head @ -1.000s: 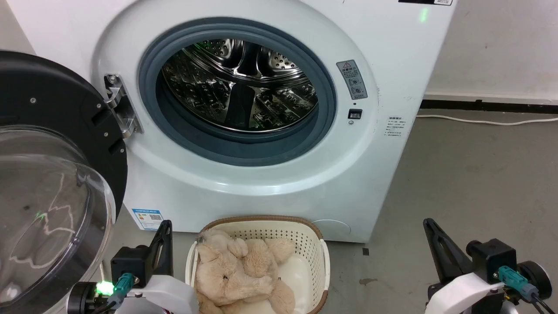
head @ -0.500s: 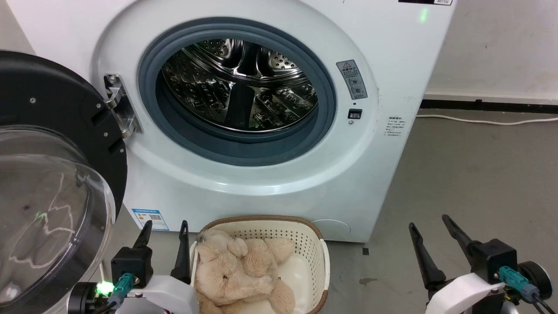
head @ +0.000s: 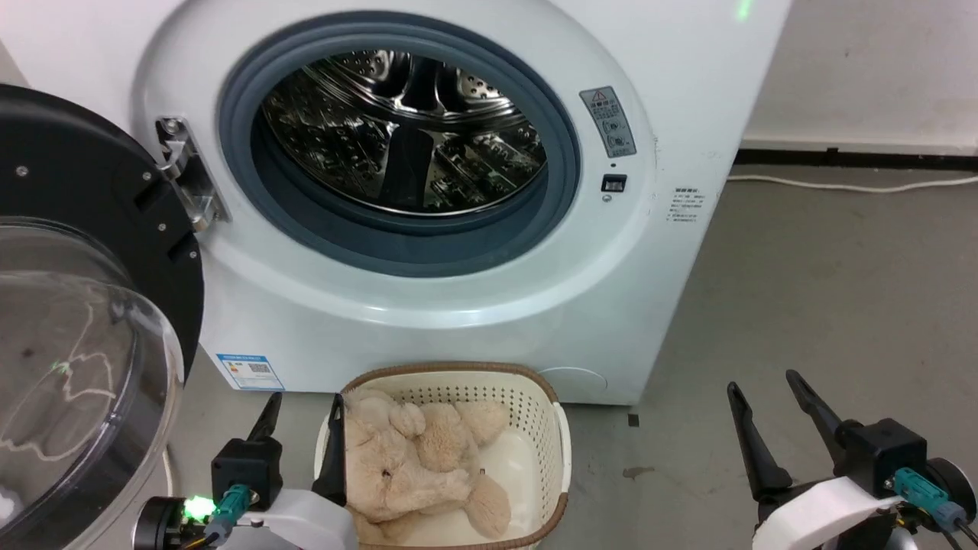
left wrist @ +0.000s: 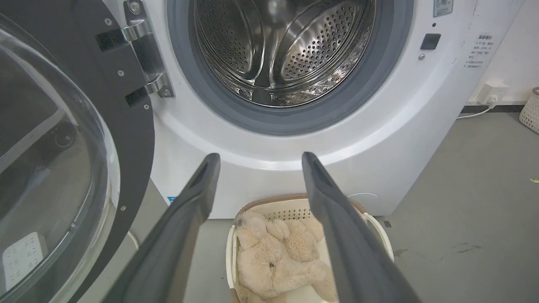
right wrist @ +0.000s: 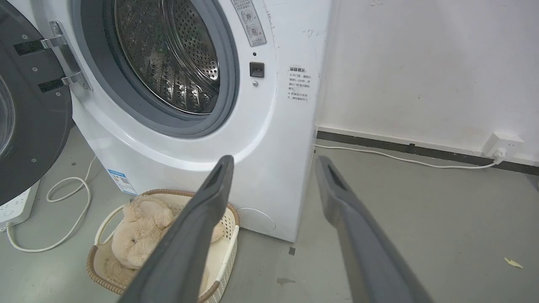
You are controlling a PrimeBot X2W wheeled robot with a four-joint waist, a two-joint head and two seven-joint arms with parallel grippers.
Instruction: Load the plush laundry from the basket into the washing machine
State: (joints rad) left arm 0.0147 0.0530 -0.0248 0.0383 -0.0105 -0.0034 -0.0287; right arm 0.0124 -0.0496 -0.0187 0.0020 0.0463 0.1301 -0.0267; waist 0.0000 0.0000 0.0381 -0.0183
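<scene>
The plush laundry (head: 405, 470), a shaggy cream-beige teddy bear, lies in the cream perforated basket (head: 500, 393) on the floor before the washing machine (head: 428, 305). The washer's black-framed bubble door (head: 76, 321) hangs open to the left, baring the steel drum (head: 405, 130). My left gripper (head: 306, 401) is open, just left of the basket, empty. My right gripper (head: 764, 382) is open over bare floor at the lower right. The left wrist view has the bear (left wrist: 273, 261) between and beyond my open fingers (left wrist: 202, 189). The right wrist view shows the bear (right wrist: 139, 235) in its basket (right wrist: 227, 235) at lower left.
A white cable (right wrist: 400, 158) runs along the wall base to a socket (right wrist: 501, 145). Another cable (right wrist: 67, 219) and a power strip (right wrist: 14, 208) lie on the floor under the open door. Grey floor (head: 840, 305) stretches right of the washer.
Both grippers went from shut to wide open. The head camera has tipped down a little, so the washer and basket sit slightly higher and further left in the picture.
</scene>
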